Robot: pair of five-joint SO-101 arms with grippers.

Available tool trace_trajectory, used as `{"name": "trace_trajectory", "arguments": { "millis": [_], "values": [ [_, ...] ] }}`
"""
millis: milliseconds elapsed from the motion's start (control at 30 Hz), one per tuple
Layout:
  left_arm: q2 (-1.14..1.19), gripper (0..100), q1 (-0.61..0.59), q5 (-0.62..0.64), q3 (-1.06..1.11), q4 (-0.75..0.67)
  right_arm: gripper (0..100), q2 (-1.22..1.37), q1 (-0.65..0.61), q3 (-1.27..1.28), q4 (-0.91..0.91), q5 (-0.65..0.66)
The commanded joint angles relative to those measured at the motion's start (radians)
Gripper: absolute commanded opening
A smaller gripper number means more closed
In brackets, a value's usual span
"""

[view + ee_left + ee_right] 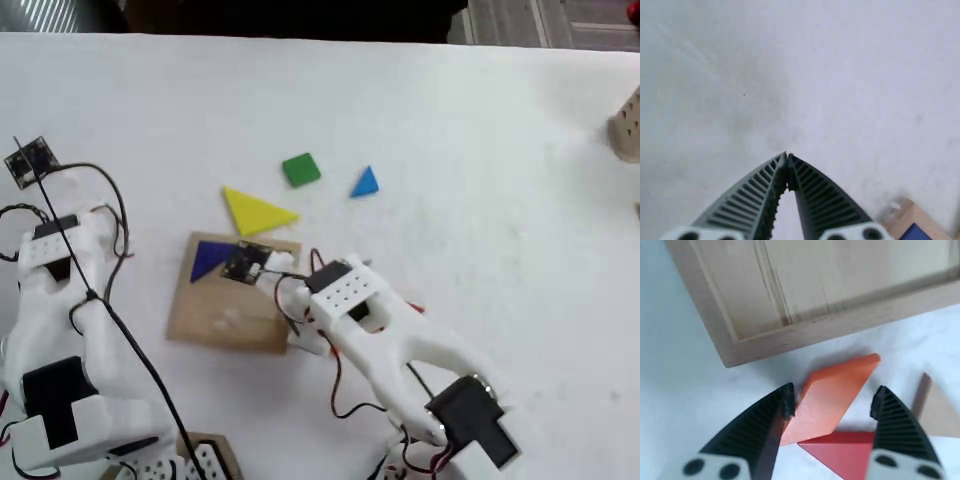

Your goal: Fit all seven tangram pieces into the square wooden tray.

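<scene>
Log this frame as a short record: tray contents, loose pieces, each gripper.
tray: wooden tray, holds a dark blue triangle
loose pieces: yellow triangle, green square, small blue triangle, on the table
right gripper: open, straddling orange parallelogram beside red triangle, outside the tray
left gripper: shut, over bare table

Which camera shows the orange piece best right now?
Right wrist view: the orange piece lies under the open right gripper, beside the tray. In the high view the right arm covers it; the left wrist view faces bare table.
</scene>
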Motion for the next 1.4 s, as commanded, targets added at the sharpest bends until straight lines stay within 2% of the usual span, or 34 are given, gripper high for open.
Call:
{"name": "trace_trajectory", "arguments": {
  "millis": [0, 167, 367, 600, 767, 867, 967, 1133, 1300, 1367],
  "values": [
    [-0.002, 3, -0.01, 0.005, -0.044, -0.014, 12.1, 0.039, 0.001, -0.037, 0.002, 0.008],
    [-0.002, 3, -0.012, 0.005, -0.044, -0.012, 1.5, 0.09, 0.07, -0.104, 0.045, -0.092],
    [-0.002, 3, -0.012, 0.005, -0.044, -0.015, 1.8, 0.071, 0.114, -0.118, 0.064, -0.103],
    [-0.002, 3, -0.013, 0.005, -0.044, -0.017, 1.8, -0.185, 0.107, -0.19, 0.274, -0.109],
    [-0.002, 3, -0.039, 0.006, -0.051, -0.018, 2.1, -0.277, 0.061, -0.265, 0.269, -0.199],
    [-0.002, 3, -0.045, 0.006, -0.051, -0.018, 2.1, -0.2, -0.039, -0.315, 0.236, -0.247],
    [-0.002, 3, -0.045, 0.006, -0.051, -0.018, 2.1, -0.077, -0.117, -0.359, 0.137, -0.353],
    [-0.002, 3, -0.045, 0.006, -0.051, -0.018, 2.1, 0.143, -0.13, -0.463, 0.035, -0.526],
    [-0.002, 3, -0.042, 0.006, -0.052, -0.02, 3.1, 0.275, -0.128, -0.574, 0.067, -0.549],
    [-0.002, 3, -0.041, 0.006, -0.052, -0.02, 8.9, 0.303, -0.128, -0.606, 0.111, -0.529]
  ]
}}
